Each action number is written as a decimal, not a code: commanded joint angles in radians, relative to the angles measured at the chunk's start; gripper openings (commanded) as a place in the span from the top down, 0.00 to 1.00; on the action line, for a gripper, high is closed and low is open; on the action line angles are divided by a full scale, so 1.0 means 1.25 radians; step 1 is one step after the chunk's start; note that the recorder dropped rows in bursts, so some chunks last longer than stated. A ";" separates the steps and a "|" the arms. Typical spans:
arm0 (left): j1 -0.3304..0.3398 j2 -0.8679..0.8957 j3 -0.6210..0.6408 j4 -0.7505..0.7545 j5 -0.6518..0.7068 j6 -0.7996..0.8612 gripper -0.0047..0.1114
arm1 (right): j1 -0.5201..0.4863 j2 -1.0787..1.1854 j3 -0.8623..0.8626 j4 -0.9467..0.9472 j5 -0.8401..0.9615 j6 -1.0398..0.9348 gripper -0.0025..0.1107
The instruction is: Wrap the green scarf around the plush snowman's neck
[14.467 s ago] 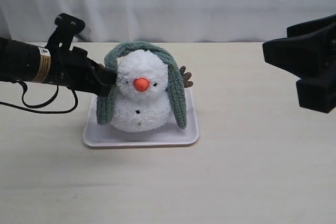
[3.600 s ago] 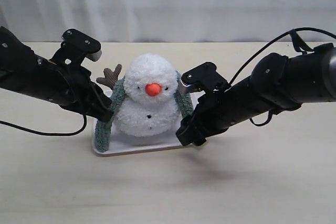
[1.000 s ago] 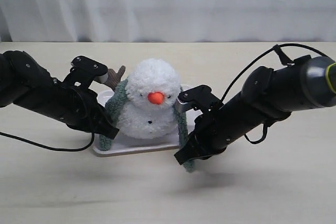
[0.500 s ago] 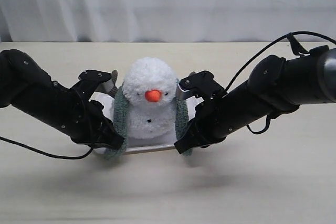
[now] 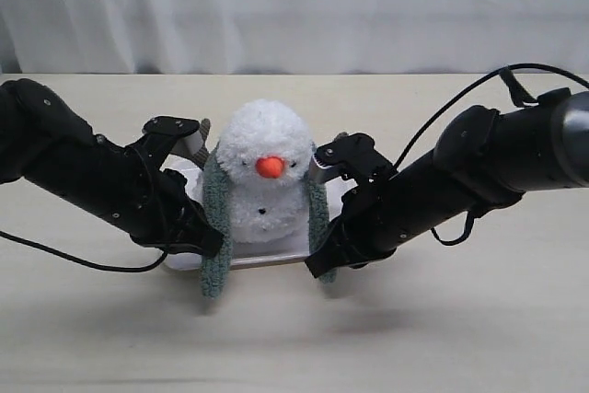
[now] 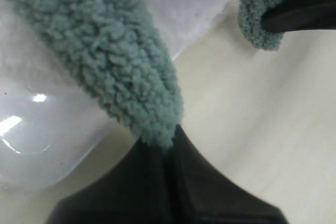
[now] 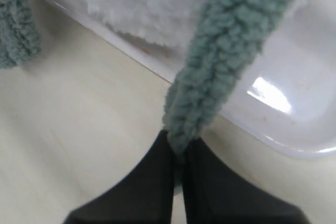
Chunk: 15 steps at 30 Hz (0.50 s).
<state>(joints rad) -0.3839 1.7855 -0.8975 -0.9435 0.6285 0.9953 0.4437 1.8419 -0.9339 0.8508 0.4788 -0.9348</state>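
The plush snowman (image 5: 263,181) stands on a white tray (image 5: 267,255), facing the camera. The green scarf (image 5: 216,227) runs behind its neck, and both ends hang down in front of its shoulders. My left gripper (image 5: 207,244) is shut on the left end (image 6: 113,72), low at the tray's front edge. My right gripper (image 5: 319,260) is shut on the right end (image 7: 220,61) at the tray's front right. In the left wrist view the other scarf end (image 6: 262,9) shows pinched by the right gripper's dark finger.
The tray sits on a pale wooden table (image 5: 442,338). A white curtain (image 5: 294,6) hangs behind the table. One brown twig arm (image 5: 201,135) pokes out behind the left arm. Black cables trail from both arms.
Both grippers have drawn the scarf ends forward and inward toward the tray's front. The left end now hangs lower over the tray edge. The snowman has shifted a little to the right and forward.
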 commanded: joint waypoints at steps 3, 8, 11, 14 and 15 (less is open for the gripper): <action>-0.001 0.001 0.001 0.027 -0.009 0.004 0.96 | 0.001 0.037 0.004 0.007 -0.005 -0.018 0.94; -0.001 0.001 0.025 0.024 -0.047 0.004 0.96 | 0.001 0.036 0.004 0.007 -0.008 -0.019 0.94; -0.001 0.003 0.029 0.006 -0.048 0.005 0.96 | 0.001 0.036 0.004 0.007 -0.008 -0.019 0.94; -0.001 0.003 0.029 0.006 -0.046 0.005 0.96 | 0.001 0.036 0.004 0.007 -0.008 -0.019 0.94; -0.001 0.003 0.029 0.006 -0.045 0.005 0.96 | 0.001 0.036 0.004 0.007 -0.008 -0.019 0.94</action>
<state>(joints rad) -0.3839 1.7855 -0.8642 -0.9233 0.5720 0.9973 0.4437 1.8883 -0.9336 0.8583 0.4726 -0.9476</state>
